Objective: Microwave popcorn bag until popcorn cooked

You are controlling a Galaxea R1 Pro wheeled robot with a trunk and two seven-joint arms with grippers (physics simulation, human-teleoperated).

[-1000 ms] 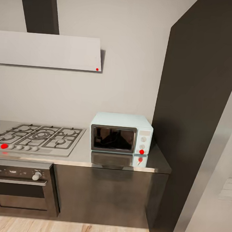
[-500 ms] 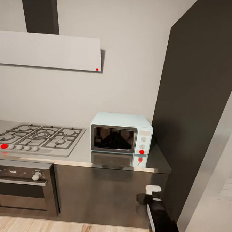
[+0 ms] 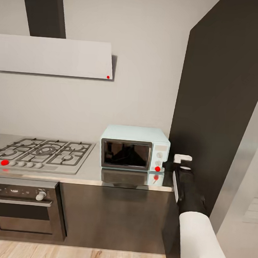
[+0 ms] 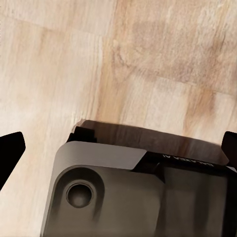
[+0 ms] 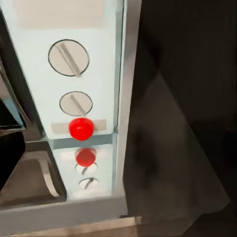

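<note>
The pale mint-blue microwave (image 3: pixel 134 148) stands on the grey steel countertop (image 3: pixel 90 172) with its dark glass door shut. The popcorn bag and the popcorn are out of view. My right gripper (image 3: pixel 182 159) is raised beside the microwave's right front corner, level with the knob panel. The right wrist view looks closely at that panel (image 5: pixel 74 89): two white knobs, a round red light (image 5: pixel 81 128) and their reflection in the steel. One dark finger (image 5: pixel 10 153) sits at the picture's far edge, so the jaws stand wide apart. My left gripper (image 4: pixel 118 143) hangs open over the wooden floor.
A grey gas hob (image 3: pixel 41 153) with dark grey grates lies left of the microwave, with a steel oven (image 3: pixel 20 206) below and a white hood (image 3: pixel 53 56) above. A tall dark panel (image 3: pixel 224 105) rises just right of the counter's end, close to my right arm.
My right arm came into view from below and rose from the cabinet front to the microwave's right side. The microwave and the camera have not moved.
</note>
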